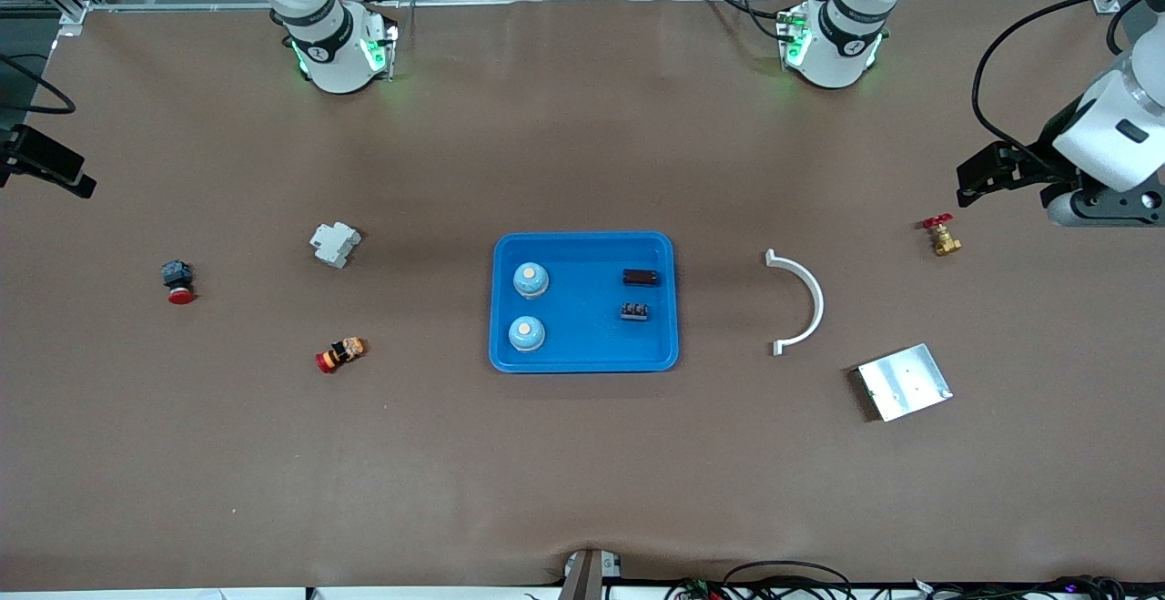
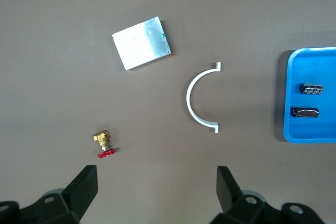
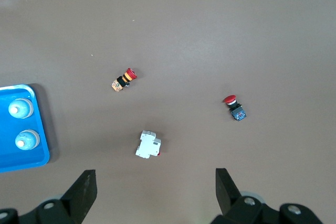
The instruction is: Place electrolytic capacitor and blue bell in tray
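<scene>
Blue tray (image 1: 583,359) at mid-table, already carrying four parts. Two blue bells inside toward the right arm's end: one bell (image 1: 531,279) farther from the front camera, second bell (image 1: 526,333) nearer, apart from each other. Toward the left arm's end of the tray, a dark capacitor (image 1: 641,278) lying flat, and just nearer the camera a second dark capacitor (image 1: 634,311), close by but not touching.

Outside the tray, toward the left arm's end: white half-ring clamp (image 1: 801,303), then a silver plate (image 1: 904,381) nearer the camera, and a brass valve (image 1: 943,237) with red handle farther out. Toward the right arm's end: white breaker (image 1: 334,244), red-capped push button (image 1: 340,354) nearer the camera, and another red button (image 1: 178,282) on a dark body well apart toward the table edge.

Left gripper (image 2: 156,186) released, jaws spread wide, nothing between them, parked high over the table near the valve. Right gripper (image 3: 155,187) likewise wide and empty, up over bare table near the breaker. Both arms waiting.
</scene>
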`<state>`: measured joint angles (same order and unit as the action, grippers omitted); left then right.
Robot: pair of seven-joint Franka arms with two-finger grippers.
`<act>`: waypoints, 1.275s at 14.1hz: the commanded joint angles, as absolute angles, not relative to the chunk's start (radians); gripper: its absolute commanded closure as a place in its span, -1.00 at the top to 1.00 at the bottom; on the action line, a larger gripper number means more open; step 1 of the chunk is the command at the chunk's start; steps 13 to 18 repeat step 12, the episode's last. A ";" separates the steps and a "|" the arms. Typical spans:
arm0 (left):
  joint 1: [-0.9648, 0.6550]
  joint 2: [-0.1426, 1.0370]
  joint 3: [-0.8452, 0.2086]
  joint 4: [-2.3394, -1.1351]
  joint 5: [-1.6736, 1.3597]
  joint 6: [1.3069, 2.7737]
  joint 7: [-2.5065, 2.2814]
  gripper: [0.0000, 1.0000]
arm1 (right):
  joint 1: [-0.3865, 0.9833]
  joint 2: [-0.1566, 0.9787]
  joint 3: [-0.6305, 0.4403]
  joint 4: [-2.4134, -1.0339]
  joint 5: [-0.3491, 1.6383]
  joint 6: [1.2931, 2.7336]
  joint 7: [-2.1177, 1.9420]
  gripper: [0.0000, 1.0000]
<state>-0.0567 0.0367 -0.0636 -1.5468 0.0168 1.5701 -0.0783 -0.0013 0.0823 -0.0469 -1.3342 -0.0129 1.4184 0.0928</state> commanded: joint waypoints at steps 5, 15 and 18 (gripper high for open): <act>-0.046 0.026 -0.069 -1.554 0.015 1.574 -0.081 1.00 | -0.006 0.075 -0.048 -1.341 0.003 1.420 0.084 1.00; -0.044 0.029 -0.069 -1.554 0.015 1.578 -0.081 1.00 | -0.008 0.075 -0.049 -1.341 0.002 1.416 0.084 1.00; -0.044 0.029 -0.069 -1.554 0.015 1.578 -0.081 1.00 | -0.008 0.075 -0.049 -1.341 0.002 1.416 0.084 1.00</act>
